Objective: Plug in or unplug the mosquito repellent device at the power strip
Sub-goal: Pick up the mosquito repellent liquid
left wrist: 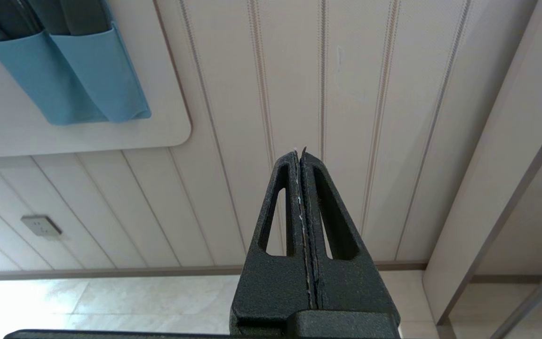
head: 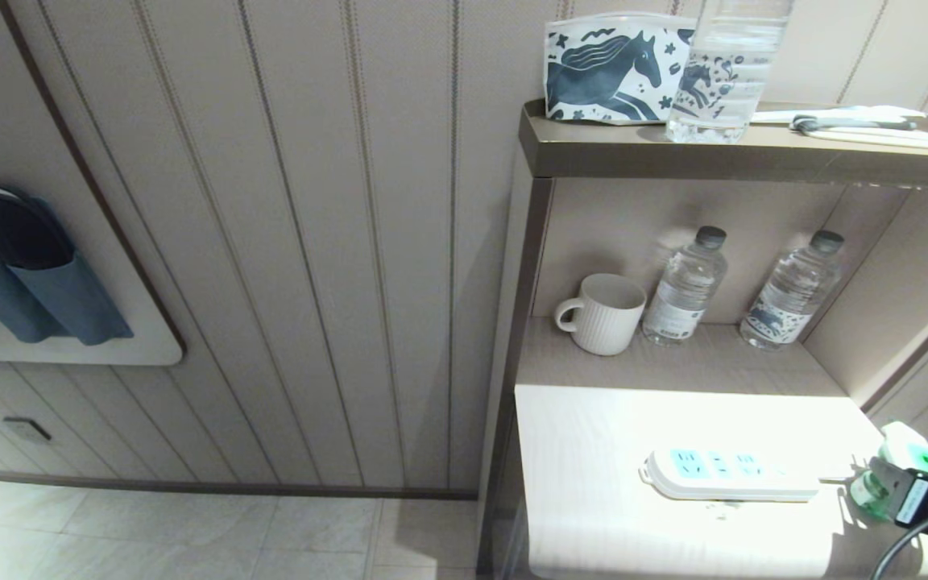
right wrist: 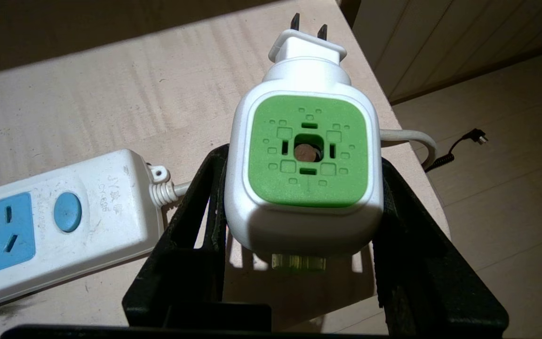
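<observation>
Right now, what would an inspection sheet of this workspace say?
Surface: pale table, brightly lit, under a shelf unit.
Job's things: power strip flat on the table, sockets free; repellent device off the strip, prongs bare.
Clutter: mug and two bottles in the alcove; pouch, a third bottle on the top shelf.
Grippers: right gripper shut on the device beyond the strip's cord end; left gripper shut, facing the wall.
Cables: strip cord runs off the table edge; its plug lies on the floor.
Surroundings: panelled wall, slippers in wall pockets, tiled floor.
</observation>
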Robot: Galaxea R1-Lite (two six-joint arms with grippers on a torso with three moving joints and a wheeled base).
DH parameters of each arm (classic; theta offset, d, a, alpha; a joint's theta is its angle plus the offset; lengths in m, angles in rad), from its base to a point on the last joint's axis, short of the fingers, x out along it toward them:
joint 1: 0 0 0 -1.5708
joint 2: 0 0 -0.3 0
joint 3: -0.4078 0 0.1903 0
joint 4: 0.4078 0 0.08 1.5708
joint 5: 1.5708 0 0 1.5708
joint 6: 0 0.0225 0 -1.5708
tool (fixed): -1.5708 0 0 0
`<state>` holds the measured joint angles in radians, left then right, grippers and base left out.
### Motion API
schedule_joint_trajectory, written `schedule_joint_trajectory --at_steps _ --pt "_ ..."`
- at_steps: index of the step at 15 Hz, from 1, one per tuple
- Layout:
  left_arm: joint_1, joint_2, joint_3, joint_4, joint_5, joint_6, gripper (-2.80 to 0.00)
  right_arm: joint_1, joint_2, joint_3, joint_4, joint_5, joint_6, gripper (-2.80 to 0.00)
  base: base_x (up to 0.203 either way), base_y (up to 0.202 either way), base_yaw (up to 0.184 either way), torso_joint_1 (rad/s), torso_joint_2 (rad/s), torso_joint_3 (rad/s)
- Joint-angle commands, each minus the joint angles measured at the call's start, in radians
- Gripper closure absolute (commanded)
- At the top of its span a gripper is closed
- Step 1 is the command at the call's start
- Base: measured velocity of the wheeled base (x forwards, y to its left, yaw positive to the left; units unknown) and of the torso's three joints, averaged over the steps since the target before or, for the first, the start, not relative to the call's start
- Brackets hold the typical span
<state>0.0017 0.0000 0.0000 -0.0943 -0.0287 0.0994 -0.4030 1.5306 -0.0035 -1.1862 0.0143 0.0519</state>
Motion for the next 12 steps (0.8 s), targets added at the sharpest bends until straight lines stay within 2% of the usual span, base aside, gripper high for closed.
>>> schedule_joint_trajectory --at_steps 1,12 --pt "0.000 0.000 0.000 -0.001 0.000 0.000 0.00 0.000 0.003 -0.003 -0.007 0.001 0.000 0.00 0.000 0.000 0.000 0.000 0.00 0.000" --pt "0.001 0.000 0.000 -0.001 0.000 0.000 0.00 -0.002 0.026 -0.006 -0.009 0.016 -0.001 0.00 0.000 0.000 0.000 0.000 0.00 0.000"
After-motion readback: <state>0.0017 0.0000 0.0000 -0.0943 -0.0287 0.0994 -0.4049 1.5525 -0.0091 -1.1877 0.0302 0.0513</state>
